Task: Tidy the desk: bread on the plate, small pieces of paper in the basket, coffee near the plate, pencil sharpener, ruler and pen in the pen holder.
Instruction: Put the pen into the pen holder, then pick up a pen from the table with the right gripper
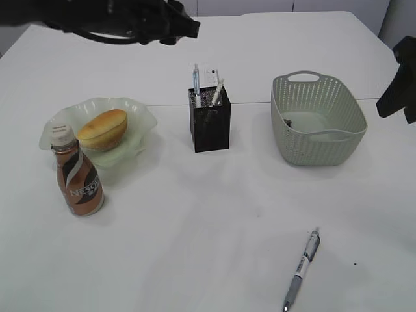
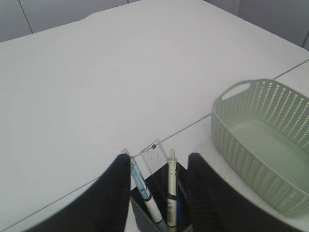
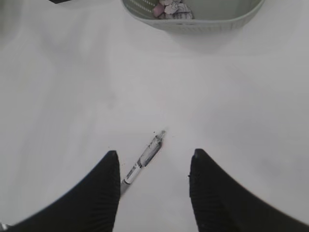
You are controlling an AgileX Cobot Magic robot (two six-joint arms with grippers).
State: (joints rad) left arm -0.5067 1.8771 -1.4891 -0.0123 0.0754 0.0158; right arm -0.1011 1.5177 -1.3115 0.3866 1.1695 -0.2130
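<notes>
Nearest, a loose pen (image 1: 302, 270) lying flat on the desk (image 1: 195, 247), right of centre, tip toward the near edge. Above it the right gripper (image 3: 153, 166), jaws spread and empty, pen showing between them. Left, the coffee (image 1: 77, 177) upright, just beside the plate (image 1: 140, 117) with the bread (image 1: 103, 129) resting in it. Mid-desk, the pen holder (image 1: 209, 123) with two pens (image 2: 171, 186) and the ruler (image 2: 155, 157) standing inside. Right, the basket (image 1: 316, 118) (crumpled paper (image 3: 172, 8) in one corner, probably several scraps). Farthest, the left gripper (image 2: 158, 193) raised over the holder, jaws apart, gripping nothing.
</notes>
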